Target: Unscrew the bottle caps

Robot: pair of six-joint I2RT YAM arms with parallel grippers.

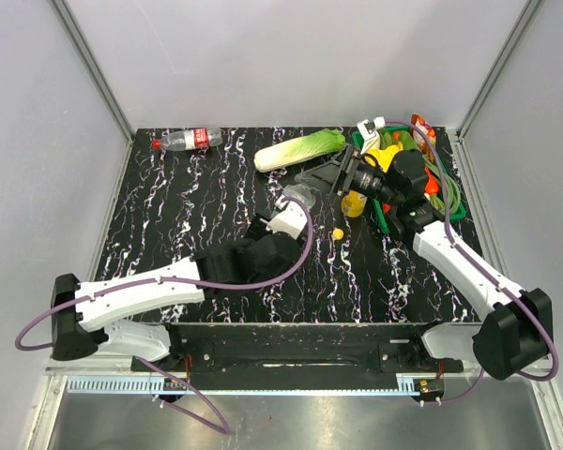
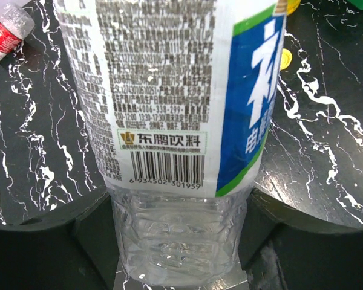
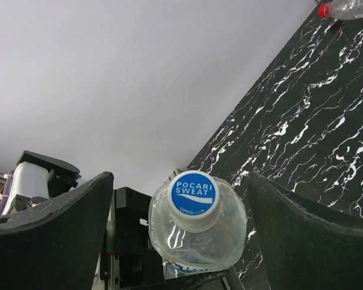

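My left gripper (image 1: 294, 204) is shut on the lower body of the clear bottle with the blue-white label (image 2: 169, 90), which fills the left wrist view. Its white cap with a blue top (image 3: 194, 196) is on the neck and sits between the fingers (image 3: 54, 235) of my right gripper (image 3: 181, 211), which is open and apart from it on both sides. The right gripper (image 1: 327, 178) is beside the bottle top. A loose yellow cap (image 1: 338, 233) lies on the table near the orange-juice bottle (image 1: 354, 202). The red-label bottle (image 1: 190, 140) lies at the far left, red cap (image 1: 156, 144) on.
A napa cabbage (image 1: 300, 148) lies at the back centre. A green basket (image 1: 450, 202) full of vegetables stands at the back right, right behind the right wrist. Grey walls enclose the black marbled table (image 1: 188, 206) on three sides.
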